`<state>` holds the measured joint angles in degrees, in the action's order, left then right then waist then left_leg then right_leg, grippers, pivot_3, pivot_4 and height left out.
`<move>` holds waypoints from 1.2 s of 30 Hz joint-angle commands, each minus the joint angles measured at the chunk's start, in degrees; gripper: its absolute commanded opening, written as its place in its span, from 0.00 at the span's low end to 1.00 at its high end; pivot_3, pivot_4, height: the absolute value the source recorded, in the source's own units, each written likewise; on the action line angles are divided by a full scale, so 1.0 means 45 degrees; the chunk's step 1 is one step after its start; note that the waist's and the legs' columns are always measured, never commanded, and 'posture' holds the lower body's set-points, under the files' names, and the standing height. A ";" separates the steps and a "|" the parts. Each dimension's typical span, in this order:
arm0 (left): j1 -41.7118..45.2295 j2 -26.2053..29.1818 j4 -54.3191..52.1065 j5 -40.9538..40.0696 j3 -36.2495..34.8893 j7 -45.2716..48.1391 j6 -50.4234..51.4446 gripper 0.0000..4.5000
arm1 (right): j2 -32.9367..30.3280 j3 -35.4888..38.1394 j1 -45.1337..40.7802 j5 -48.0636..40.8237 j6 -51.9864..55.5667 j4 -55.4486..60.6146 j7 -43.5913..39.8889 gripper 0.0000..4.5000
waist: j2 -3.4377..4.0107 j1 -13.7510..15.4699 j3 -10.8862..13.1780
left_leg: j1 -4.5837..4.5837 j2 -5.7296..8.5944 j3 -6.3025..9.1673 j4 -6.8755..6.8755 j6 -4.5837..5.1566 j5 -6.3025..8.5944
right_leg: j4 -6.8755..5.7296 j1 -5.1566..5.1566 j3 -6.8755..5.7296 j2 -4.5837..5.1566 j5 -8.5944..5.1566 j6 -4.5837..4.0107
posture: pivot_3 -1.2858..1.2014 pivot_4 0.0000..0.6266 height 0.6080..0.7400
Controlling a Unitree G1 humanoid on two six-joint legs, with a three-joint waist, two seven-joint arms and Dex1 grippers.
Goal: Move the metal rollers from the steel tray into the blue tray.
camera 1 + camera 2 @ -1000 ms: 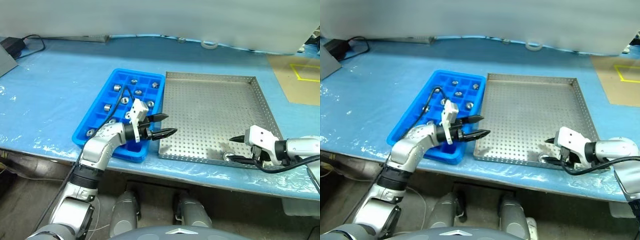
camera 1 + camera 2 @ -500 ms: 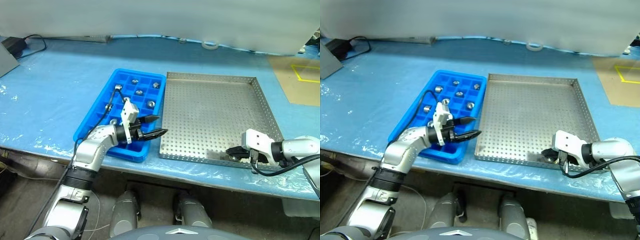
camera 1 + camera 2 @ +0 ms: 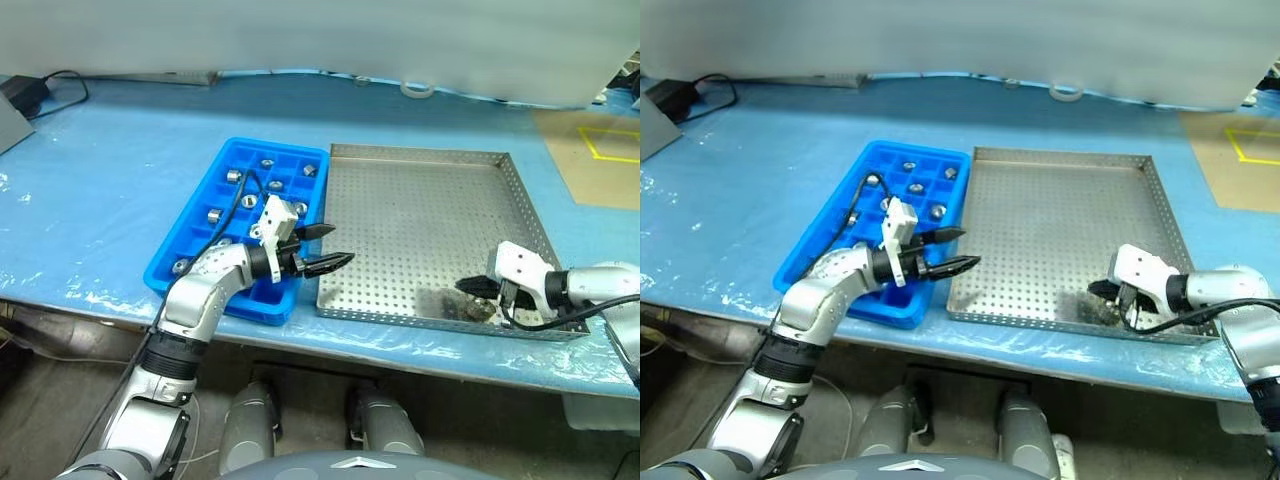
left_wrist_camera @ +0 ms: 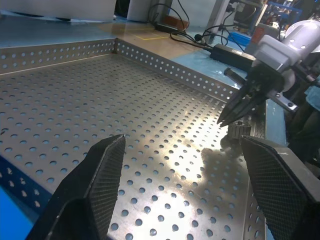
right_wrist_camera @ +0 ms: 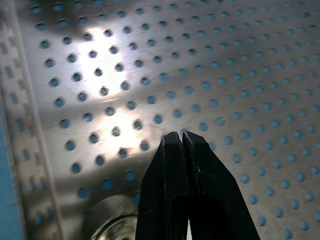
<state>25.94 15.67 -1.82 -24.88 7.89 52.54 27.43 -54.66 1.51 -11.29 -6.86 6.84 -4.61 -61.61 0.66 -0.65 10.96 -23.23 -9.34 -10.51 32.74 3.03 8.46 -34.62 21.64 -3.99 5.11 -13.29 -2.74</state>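
Blue tray holds most rollers; one roller remains on the steel tray, beside the right gripper's empty pressed-together tips; left gripper spread

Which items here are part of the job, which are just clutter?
Job: steel tray; blue tray with metal rollers in its compartments; one roller in the steel tray beside the shut right hand; open left hand.

Clutter: tape roll; black adapter with cable.
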 commanded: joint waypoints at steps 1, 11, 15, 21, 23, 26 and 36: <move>0.0162 0.0268 0.0619 -0.0171 -0.0424 0.0501 -0.0513 0.86 | 0.0312 0.0277 -0.1095 0.0644 -0.0749 -0.0852 0.1298 0.01 | 0.0006 -0.0029 -0.0003 | -0.0007 0.0001 -0.0001 0.0000 -0.0004 -0.0002 | -0.0007 0.0015 0.0001 0.0000 0.0000 0.0000 | 0.41 0.24 1.00; -0.0275 0.0086 0.1811 0.0194 -0.0255 0.0967 -0.1929 0.86 | -0.0884 0.0780 -0.1785 -0.1143 0.1508 -0.0245 -0.0953 0.01 | 0.0040 0.0044 -0.0015 | -0.0160 0.0000 -0.0008 0.0008 0.0057 -0.0010 | -0.0016 0.0153 0.0001 0.0001 0.0003 -0.0005 | 0.42 0.24 1.00; -0.0397 -0.0072 0.1096 0.0173 -0.0112 0.0617 -0.1469 0.86 | -0.2734 0.0674 -0.0661 -0.1145 0.1171 0.0113 -0.2918 0.01 | 0.0037 0.0162 -0.0011 | -0.0148 -0.0007 -0.0010 0.0020 0.0055 -0.0006 | -0.0017 0.0138 -0.0003 0.0002 0.0002 -0.0005 | 0.42 0.24 1.00; -0.0901 -0.0466 -0.1401 -0.0093 0.0386 -0.0692 0.0137 0.86 | -0.3960 0.0227 -0.0144 0.0393 -0.1143 -0.0960 -0.3187 0.01 | 0.0029 0.0077 -0.0007 | -0.0089 -0.0015 -0.0027 0.0027 0.0014 0.0016 | -0.0014 0.0096 0.0012 0.0002 0.0001 -0.0002 | 0.41 0.24 1.00; -0.1161 -0.0507 -0.2067 -0.0180 0.0473 -0.1001 0.0511 0.86 | -0.3753 0.0095 -0.0246 0.0633 -0.1456 -0.1265 -0.2990 0.01 | 0.0027 0.0002 -0.0006 | -0.0068 -0.0015 -0.0030 0.0027 0.0014 0.0017 | -0.0014 0.0081 0.0017 0.0002 0.0000 0.0000 | 0.42 0.24 1.00; -0.1274 -0.0297 -0.2032 -0.0280 0.0296 -0.0908 0.0542 0.86 | -0.3598 -0.0078 0.0046 0.0829 -0.1773 -0.1379 -0.2920 0.01 | 0.0032 -0.0029 -0.0008 | -0.0068 -0.0019 -0.0031 0.0023 0.0013 0.0015 | -0.0021 0.0092 0.0017 -0.0002 -0.0001 0.0001 | 0.42 0.24 1.00; -0.0557 0.0318 0.0829 -0.0206 -0.0314 0.0487 -0.0860 0.86 | -0.3832 0.0176 0.2101 0.0723 -0.1921 -0.0844 -0.3297 0.01 | 0.0037 0.0009 -0.0011 | -0.0094 -0.0004 -0.0035 0.0029 0.0033 0.0027 | -0.0006 0.0102 0.0020 0.0002 -0.0002 0.0002 | 0.42 0.24 1.00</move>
<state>23.01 17.18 0.96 -25.64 6.99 53.28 25.75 -70.75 1.01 -2.47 -3.00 -1.35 -9.63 -75.85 0.82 -0.61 10.91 -23.62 -9.36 -10.67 32.87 3.18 8.58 -34.65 22.06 -3.90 5.12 -13.30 -2.73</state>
